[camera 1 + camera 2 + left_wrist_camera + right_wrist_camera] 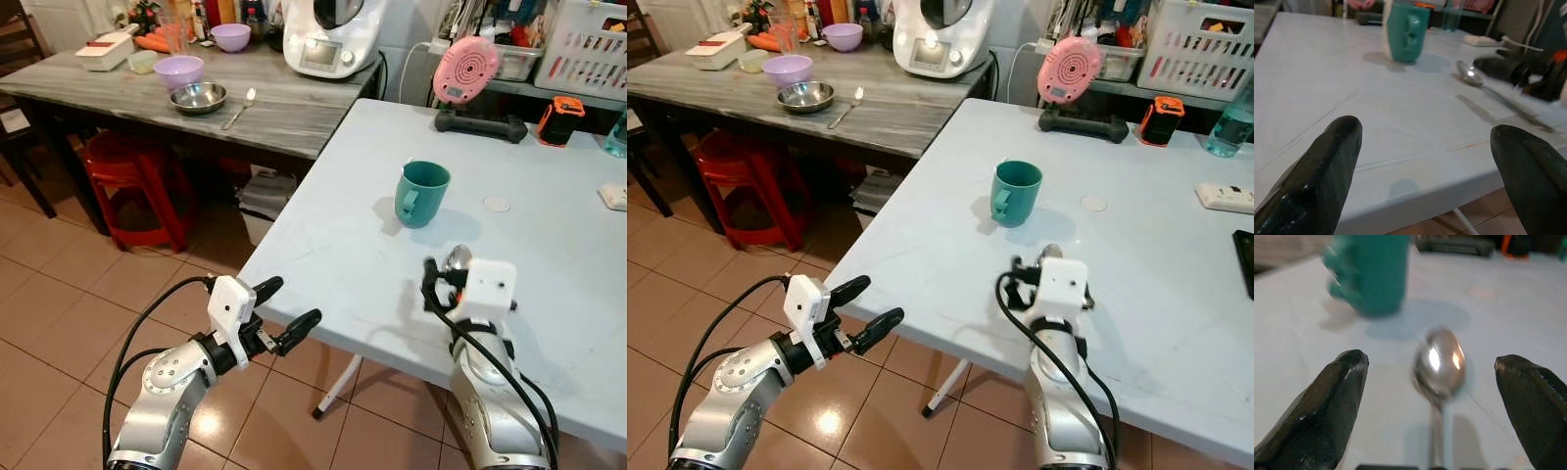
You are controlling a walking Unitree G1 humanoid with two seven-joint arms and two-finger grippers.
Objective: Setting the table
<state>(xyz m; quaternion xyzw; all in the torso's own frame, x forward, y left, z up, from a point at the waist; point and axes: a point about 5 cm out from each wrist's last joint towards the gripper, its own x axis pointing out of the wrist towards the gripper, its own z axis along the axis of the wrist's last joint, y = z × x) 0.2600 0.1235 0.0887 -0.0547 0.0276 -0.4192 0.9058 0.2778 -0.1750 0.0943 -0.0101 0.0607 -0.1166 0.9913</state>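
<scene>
Spoon (1440, 363) laid by the teal mug (422, 193) on the worktop (549, 274), my right claw (1432, 396) wide around it, ready to back away; left claw (287, 311) wide off the edge.

White table (323, 255) set with a few things
A teal mug (421, 193) stands upright; a spoon (1484, 83) lies near it

A home kitchen or dining corner.

The floor (59, 294) has reddish-brown tiles. A grey wooden table (284, 108) carries a white kitchen machine (328, 34), lilac bowls (179, 70), a steel bowl (198, 97) and carrots (152, 42). Red plastic stools (137, 191) stand under it. A pale table (950, 264) holds a teal mug (422, 193) and a spoon (1440, 367). A white basket (588, 44) stands behind.
</scene>
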